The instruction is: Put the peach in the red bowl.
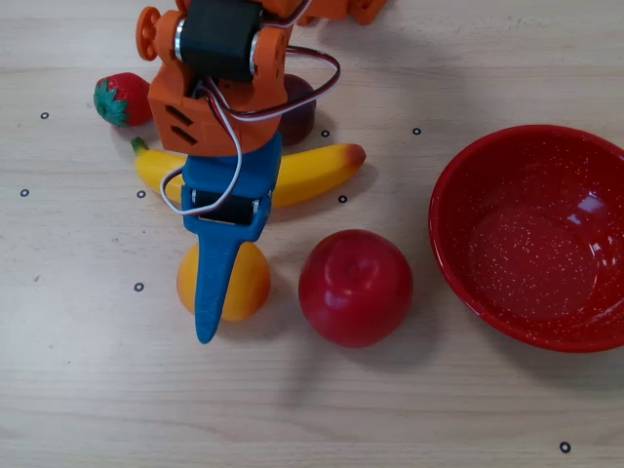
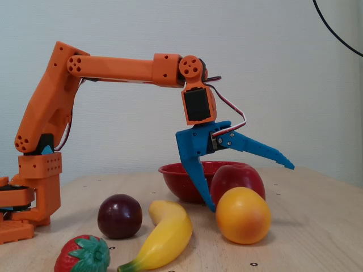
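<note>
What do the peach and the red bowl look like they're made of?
Peach: probably plastic, smooth satin orange skin with soft highlights and no fuzz. Red bowl: glossy red with fine white speckles and sharp reflections, maybe enamelled metal or hard plastic; cannot tell which.
</note>
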You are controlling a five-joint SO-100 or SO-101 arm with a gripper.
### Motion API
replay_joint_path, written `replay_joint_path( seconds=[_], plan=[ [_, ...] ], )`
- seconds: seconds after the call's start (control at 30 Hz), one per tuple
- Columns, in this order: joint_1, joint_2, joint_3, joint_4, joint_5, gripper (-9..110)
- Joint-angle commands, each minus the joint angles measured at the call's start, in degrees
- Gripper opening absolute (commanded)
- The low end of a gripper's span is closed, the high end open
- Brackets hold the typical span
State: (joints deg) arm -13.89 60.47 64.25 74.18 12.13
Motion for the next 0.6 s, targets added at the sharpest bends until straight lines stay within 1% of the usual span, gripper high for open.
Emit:
replay_joint_path(
  seconds=[0.0,0.37,0.57],
  plan=[
    [-1.8,3.0,-4.4,0.7,1.1,58],
    [-2.5,1.3,-4.0,4.0,-0.4,58],
    [-3.0,1.0,-2.4,1.4,-0.4,58]
  ],
)
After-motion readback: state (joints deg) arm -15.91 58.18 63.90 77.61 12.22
